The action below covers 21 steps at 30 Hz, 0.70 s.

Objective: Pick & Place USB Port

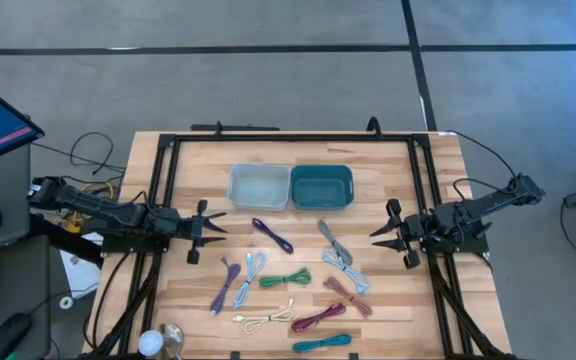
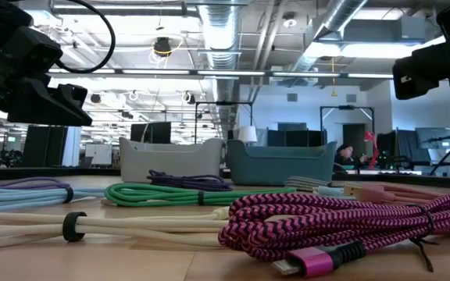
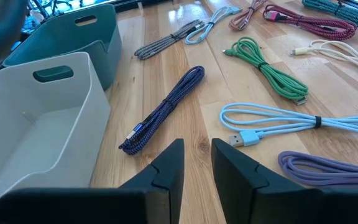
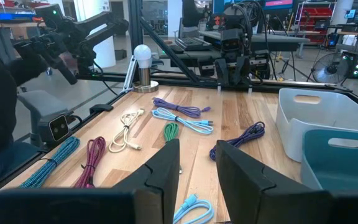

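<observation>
Leftmost, left gripper [image 1: 212,223] hovering above the table's [image 1: 388,330] left side, fingers spread, nothing between them. Next, toward the back centre, pale grey bin [image 1: 259,187] touching teal bin [image 1: 321,187], both holding nothing. Just in front, bundled USB cables loose on the wood: dark blue braided cable [image 1: 273,235], light blue cable [image 1: 251,270], green cable [image 1: 286,279], magenta cable [image 1: 318,318], none inside either bin. Rightmost, right gripper [image 1: 385,231] poised over the table's right side, fingers parted, gripping nothing.
</observation>
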Tool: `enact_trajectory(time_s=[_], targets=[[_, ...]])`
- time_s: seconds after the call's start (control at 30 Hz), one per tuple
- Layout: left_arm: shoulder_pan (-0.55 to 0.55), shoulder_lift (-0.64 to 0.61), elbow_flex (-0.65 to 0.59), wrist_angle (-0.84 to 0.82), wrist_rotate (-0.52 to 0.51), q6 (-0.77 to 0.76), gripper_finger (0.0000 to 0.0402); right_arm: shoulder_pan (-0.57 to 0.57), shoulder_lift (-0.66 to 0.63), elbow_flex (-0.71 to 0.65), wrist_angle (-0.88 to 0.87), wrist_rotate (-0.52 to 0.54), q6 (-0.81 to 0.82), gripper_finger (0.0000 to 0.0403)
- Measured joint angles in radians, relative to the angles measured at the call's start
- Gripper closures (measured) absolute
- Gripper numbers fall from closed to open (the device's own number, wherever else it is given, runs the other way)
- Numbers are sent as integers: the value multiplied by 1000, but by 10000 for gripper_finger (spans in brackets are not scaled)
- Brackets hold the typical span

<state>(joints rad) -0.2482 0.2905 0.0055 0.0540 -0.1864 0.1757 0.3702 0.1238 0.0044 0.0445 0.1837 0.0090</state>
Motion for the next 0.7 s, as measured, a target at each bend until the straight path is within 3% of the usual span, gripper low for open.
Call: enact_trajectory(time_s=[0.6, 0.7], targets=[[0, 0, 0, 0, 0, 0, 320, 0, 0, 0, 0, 0, 0, 305], [0, 0, 0, 0, 0, 0, 320, 2, 0, 0, -7, -47, -60, 305]])
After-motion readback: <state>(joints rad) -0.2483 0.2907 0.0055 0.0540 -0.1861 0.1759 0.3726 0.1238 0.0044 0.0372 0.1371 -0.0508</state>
